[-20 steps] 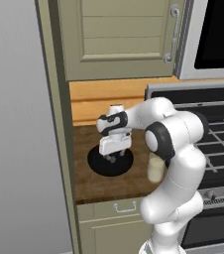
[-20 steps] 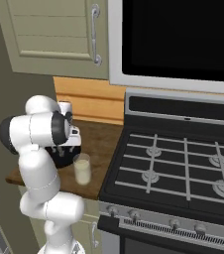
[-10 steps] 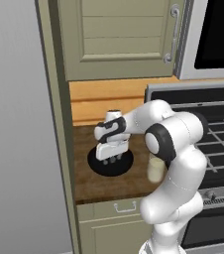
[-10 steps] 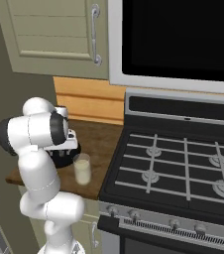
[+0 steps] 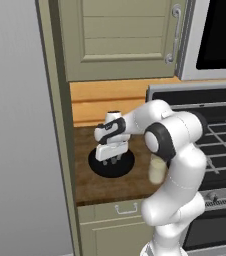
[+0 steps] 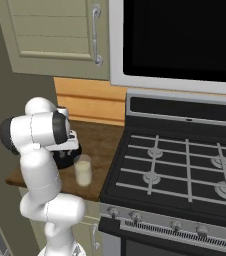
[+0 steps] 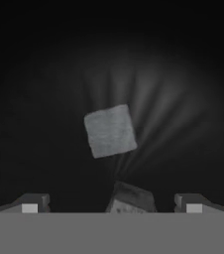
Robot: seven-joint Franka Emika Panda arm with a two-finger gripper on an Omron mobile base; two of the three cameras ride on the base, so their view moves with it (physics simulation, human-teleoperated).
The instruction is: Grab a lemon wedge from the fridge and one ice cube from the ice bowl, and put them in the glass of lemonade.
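Gripper (image 5: pixel 116 160): pointed down into the bowl, fingers spread wide, nothing gripped.
Bowl (image 5: pixel 96 165): a flat black dish on the brown counter, near the left end and right under the hand. In the hand view its dark inside (image 7: pixel 44 89) took up the whole picture.
Ice (image 7: pixel 110 130): one grey cube lay in the middle of the bowl, ahead of the two fingertips. A second grey lump (image 7: pixel 132 198) sat lower down, between the fingertips, partly cut off.
Glass (image 6: pixel 82 170): stood upright on the counter (image 6: pixel 105 145) just beside the bowl, near the front edge, full of pale yellow drink. From the left it (image 5: pixel 157 170) peeked out beside the white arm.
Stove (image 6: pixel 185 175): black, with grates, just right of the counter.
Cabinet (image 5: pixel 125 37): beige door with a bar handle, above the counter.
Writing: none could be read on anything.
Lemon: could not tell where it was.
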